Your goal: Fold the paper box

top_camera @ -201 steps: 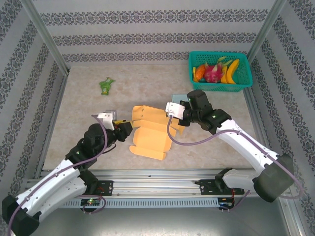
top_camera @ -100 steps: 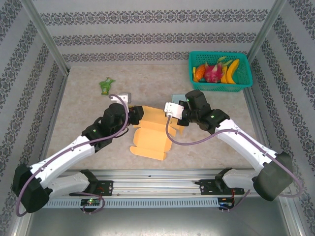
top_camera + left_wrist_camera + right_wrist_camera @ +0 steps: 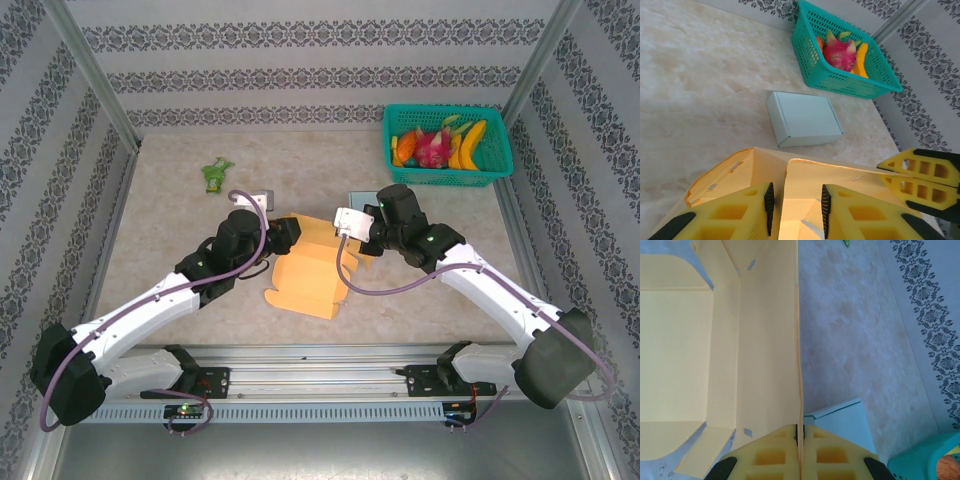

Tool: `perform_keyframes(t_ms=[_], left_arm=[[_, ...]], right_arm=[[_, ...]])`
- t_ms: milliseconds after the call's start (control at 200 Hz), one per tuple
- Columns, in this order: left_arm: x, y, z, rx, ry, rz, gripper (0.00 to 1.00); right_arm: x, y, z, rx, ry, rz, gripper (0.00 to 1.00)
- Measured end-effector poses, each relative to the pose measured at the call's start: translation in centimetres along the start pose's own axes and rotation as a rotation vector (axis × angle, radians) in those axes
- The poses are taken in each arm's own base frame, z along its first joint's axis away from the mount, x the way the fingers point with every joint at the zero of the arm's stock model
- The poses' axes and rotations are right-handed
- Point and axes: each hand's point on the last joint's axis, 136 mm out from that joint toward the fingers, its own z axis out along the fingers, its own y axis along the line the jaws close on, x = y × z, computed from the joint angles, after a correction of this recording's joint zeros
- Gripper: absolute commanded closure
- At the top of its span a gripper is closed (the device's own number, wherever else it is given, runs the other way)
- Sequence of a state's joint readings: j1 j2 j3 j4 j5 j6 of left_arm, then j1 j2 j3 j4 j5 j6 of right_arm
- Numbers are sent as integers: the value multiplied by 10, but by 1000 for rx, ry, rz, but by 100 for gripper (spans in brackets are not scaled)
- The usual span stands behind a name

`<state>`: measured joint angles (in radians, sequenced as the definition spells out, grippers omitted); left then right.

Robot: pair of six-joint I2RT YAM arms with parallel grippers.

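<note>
**Squarely between the two arms, the paper box is pinched by one wall**

In the top view the left arm is stretched from the lower left of the frame toward the centre, with its wrist bent over the left end of the paper box (image 3: 310, 272). The right arm is brought in from the lower right, elbow raised and wrist turned leftward. The box, yellow-orange and part folded, is held open above the table (image 3: 170, 230) at mid-frame.

The right gripper (image 3: 360, 248) is clenched on the thin top edge of a raised wall, as seen at the bottom centre of the right wrist view (image 3: 800, 429). The left gripper (image 3: 796, 192) is seen released. Its pads (image 3: 769, 205) are set apart astride another upright edge of the box, and contact cannot be told.
</note>
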<state>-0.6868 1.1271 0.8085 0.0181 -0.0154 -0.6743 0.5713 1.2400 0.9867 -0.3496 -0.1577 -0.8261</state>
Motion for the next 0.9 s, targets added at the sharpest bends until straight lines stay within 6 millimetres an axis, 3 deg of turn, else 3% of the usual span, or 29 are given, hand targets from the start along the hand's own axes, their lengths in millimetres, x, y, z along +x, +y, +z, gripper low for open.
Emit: perform_keyframes(t_ms=[245, 455, 520, 644, 774, 899], left_arm=[[3, 0, 0, 16, -2, -43, 65], [-3, -1, -26, 12, -48, -11, 66], [3, -9, -30, 17, -41, 32, 66], [35, -21, -25, 34, 26, 136, 66], [62, -2, -3, -43, 98, 201, 67], [65, 26, 14, -123, 124, 196, 68]], right_arm=[[6, -1, 1, 2, 8, 20, 100], [5, -5, 1, 15, -1, 24, 100], [7, -6, 3, 16, 4, 27, 100], [13, -6, 9, 6, 22, 37, 100], [19, -6, 13, -1, 38, 47, 100], [19, -6, 14, -3, 38, 47, 100]])
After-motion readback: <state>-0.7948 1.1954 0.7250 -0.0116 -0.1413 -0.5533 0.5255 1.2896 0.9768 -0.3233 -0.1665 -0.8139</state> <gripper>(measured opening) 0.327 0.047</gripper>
